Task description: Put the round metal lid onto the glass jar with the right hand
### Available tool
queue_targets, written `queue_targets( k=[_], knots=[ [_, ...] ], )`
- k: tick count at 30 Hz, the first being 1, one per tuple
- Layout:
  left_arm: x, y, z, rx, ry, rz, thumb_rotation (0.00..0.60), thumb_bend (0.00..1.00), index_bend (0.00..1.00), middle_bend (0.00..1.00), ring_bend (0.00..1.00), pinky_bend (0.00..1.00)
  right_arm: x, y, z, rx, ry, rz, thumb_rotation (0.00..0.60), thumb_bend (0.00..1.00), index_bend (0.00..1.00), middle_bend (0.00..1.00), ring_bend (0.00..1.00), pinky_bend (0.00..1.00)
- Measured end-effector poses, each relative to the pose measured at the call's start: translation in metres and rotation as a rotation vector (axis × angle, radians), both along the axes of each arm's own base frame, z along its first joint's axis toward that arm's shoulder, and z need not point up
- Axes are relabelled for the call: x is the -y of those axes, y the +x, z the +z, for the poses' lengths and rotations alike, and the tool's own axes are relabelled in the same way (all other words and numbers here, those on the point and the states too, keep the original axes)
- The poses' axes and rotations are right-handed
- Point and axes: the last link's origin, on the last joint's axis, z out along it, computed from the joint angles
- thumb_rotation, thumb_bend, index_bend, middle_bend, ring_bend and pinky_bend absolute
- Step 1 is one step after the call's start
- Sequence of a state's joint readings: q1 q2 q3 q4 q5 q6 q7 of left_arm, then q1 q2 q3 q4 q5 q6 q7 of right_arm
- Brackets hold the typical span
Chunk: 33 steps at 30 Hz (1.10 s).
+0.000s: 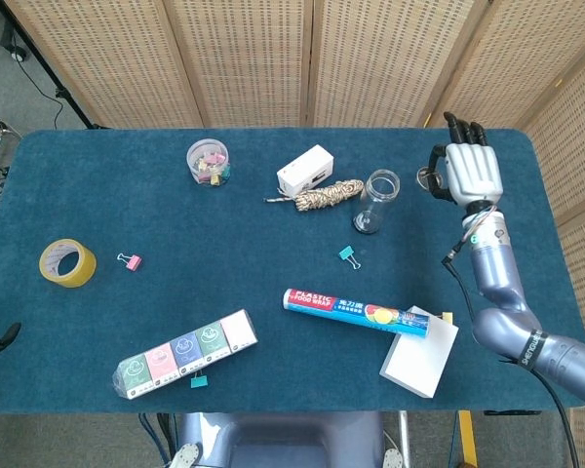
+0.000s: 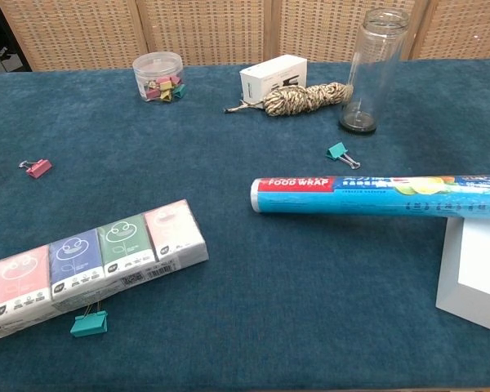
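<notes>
The tall clear glass jar (image 1: 378,200) stands upright and uncovered on the blue table, also seen in the chest view as the glass jar (image 2: 370,69). My right hand (image 1: 466,172) hangs in the air to the right of the jar, back of the hand toward the head camera. It pinches the round metal lid (image 1: 430,181), only partly visible at the hand's left edge. The chest view shows neither this hand nor the lid. My left hand shows only its fingertips, at the left edge of the head view.
Beside the jar lie a twine bundle (image 1: 329,195), a white box (image 1: 304,170) and a teal binder clip (image 1: 347,254). A food wrap roll (image 1: 354,311) rests on a white box (image 1: 420,351). Further left: clip tub (image 1: 208,162), tape roll (image 1: 67,262), tissue packs (image 1: 185,354).
</notes>
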<state>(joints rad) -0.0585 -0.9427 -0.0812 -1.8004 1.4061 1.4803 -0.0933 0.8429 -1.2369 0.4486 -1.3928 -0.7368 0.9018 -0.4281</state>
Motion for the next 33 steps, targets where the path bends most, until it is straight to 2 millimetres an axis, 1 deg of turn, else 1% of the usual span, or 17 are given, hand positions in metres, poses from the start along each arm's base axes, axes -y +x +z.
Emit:
queue_targets(
  k=[4,9,16,25,33],
  knots=[
    [-0.001,0.0,0.0,0.002,-0.001,0.003,0.6,0.23,0.0,0.0,0.0,0.0,0.01,0.017,-0.01,0.006,0.01,-0.003,0.6,0.51,0.65,0.0,0.0,0.0],
    [-0.002,-0.001,0.001,0.006,0.002,0.008,0.6,0.24,0.0,0.0,0.0,0.0,0.016,0.028,-0.024,-0.002,0.021,-0.01,0.6,0.51,0.65,0.0,0.0,0.0],
    [-0.001,-0.002,0.003,0.011,0.004,0.009,0.6,0.24,0.0,0.0,0.0,0.0,0.018,0.028,-0.039,-0.019,0.036,-0.03,0.6,0.51,0.65,0.0,0.0,0.0],
    [-0.001,-0.002,0.003,0.017,0.0,0.009,0.6,0.23,0.0,0.0,0.0,0.0,0.019,0.039,-0.043,-0.024,0.032,-0.011,0.6,0.51,0.65,0.0,0.0,0.0],
    [0.0,-0.002,0.004,0.026,0.004,0.009,0.6,0.24,0.0,0.0,0.0,0.0,0.017,0.042,-0.051,-0.04,0.046,-0.008,0.6,0.51,0.65,0.0,0.0,0.0]
  ],
)
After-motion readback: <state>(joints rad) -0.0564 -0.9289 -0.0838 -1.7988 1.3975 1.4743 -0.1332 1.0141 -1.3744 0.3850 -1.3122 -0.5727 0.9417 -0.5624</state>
